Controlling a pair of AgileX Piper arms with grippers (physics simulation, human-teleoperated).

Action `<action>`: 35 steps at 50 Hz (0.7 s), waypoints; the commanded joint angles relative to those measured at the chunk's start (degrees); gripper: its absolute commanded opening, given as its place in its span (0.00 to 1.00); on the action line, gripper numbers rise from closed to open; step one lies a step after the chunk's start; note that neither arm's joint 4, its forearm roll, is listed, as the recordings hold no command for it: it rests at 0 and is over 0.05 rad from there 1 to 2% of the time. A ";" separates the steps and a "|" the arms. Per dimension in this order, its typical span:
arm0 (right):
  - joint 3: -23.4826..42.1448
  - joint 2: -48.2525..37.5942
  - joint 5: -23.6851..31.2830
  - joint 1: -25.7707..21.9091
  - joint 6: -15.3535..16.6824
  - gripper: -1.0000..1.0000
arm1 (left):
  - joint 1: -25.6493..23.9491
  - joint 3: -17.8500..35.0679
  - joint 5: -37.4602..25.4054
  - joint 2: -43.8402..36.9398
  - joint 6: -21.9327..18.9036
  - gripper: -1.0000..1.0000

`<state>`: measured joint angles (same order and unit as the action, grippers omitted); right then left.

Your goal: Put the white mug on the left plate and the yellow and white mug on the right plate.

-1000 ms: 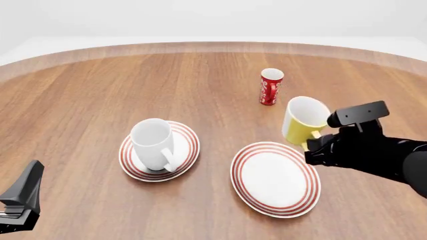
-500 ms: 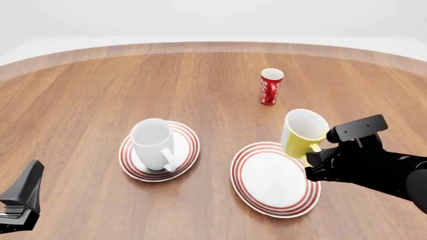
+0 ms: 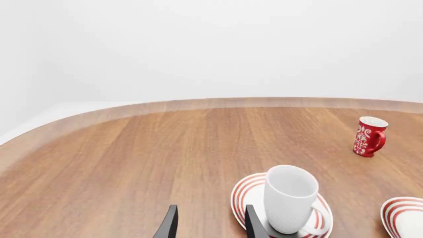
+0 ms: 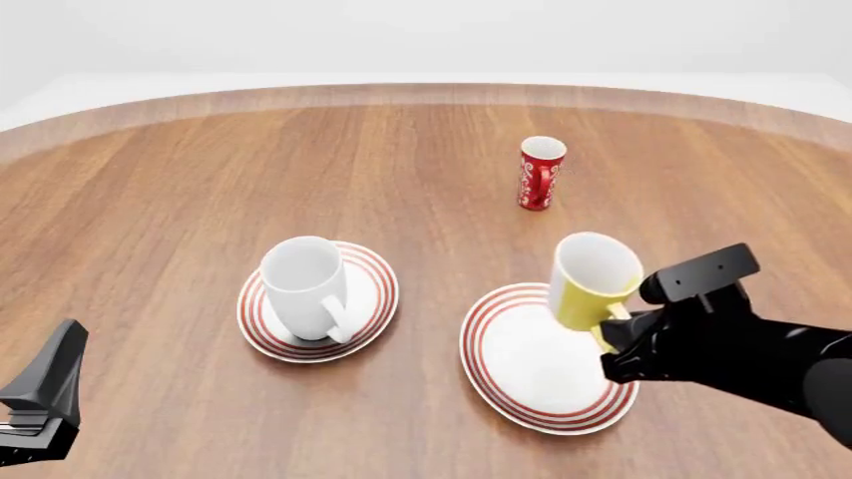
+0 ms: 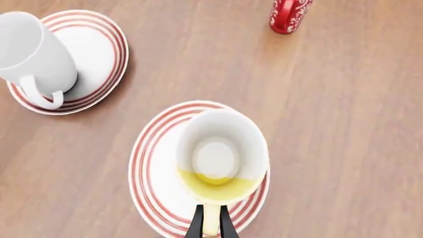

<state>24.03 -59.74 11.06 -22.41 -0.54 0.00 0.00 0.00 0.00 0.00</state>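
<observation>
The white mug (image 4: pixel 307 288) stands upright on the left plate (image 4: pixel 370 264), handle toward the front; it also shows as white mug (image 3: pixel 289 199) and white mug (image 5: pixel 31 56). The yellow and white mug (image 4: pixel 594 280) hangs above the right plate (image 4: pixel 533 384), over its far right part. My right gripper (image 4: pixel 614 326) is shut on its yellow handle, seen between the fingers at right gripper (image 5: pixel 211 225). My left gripper (image 3: pixel 209 228) stands open with nothing in it, low at the front left as left gripper (image 4: pixel 40 394).
A tall red-and-white patterned cup (image 4: pixel 540 173) stands upright behind the right plate, toward the table's far side. The wooden table's curved far edge (image 4: pixel 426 95) runs across the back.
My right gripper has carried the yellow and white mug toward the front and left, from beyond the right plate's far rim to above the plate. The left arm stayed still.
</observation>
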 commanded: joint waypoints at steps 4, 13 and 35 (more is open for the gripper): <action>0.00 -0.88 -0.61 -1.59 -0.58 0.00 | 0.00 0.00 0.00 0.00 0.00 1.00; -0.78 -1.64 -1.34 -3.16 -0.85 0.00 | 0.00 0.00 0.00 0.00 0.00 1.00; -1.87 -0.35 -0.62 -3.46 -0.62 0.00 | 0.00 0.00 0.00 0.00 0.00 1.00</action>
<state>22.41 -60.37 10.46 -25.62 -0.88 0.00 0.00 0.00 0.00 0.00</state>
